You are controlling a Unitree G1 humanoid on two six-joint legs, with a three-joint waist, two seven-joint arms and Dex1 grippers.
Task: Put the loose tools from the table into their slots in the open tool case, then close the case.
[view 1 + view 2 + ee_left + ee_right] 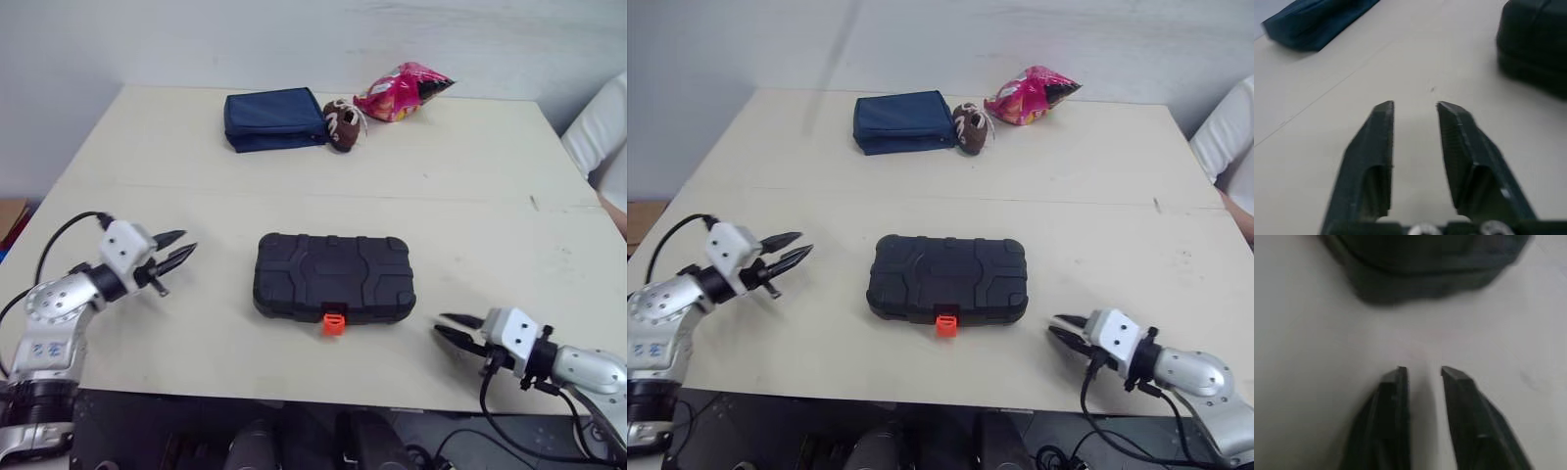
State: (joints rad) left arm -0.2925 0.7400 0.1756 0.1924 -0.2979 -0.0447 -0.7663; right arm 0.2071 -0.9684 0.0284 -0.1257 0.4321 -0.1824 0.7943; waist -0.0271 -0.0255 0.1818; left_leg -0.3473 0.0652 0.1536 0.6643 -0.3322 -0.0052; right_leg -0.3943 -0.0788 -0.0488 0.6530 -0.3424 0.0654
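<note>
Left claw (pixel 187 242): the two black fingers stand apart with nothing between them, held just above the table (pixel 490 196) and pointing toward the left end of the tool case (pixel 333 274), near it but not touching. Right claw (pixel 441 324): fingers also apart, by a narrower gap, and empty. It sits low by the near edge of the table, off the case's near right corner, and its arm is cut off by the frame. Tool case: black, lying flat at mid-table with the lid down, so the inside is hidden. An orange latch (pixel 334 321) sits at the middle of its near edge. The right wrist view has the case as a dark blur ahead of the fingers; the left wrist view catches one corner of it. Far side of the table: a blue pouch (pixel 274 117), and touching its right end a small brown object (pixel 341 124) with white markings, possibly a small shoe, hard to make out. Just beyond that lies a pink snack bag (pixel 402 91). A person's white sleeve (pixel 602 127) is cut off at the right edge.
</note>
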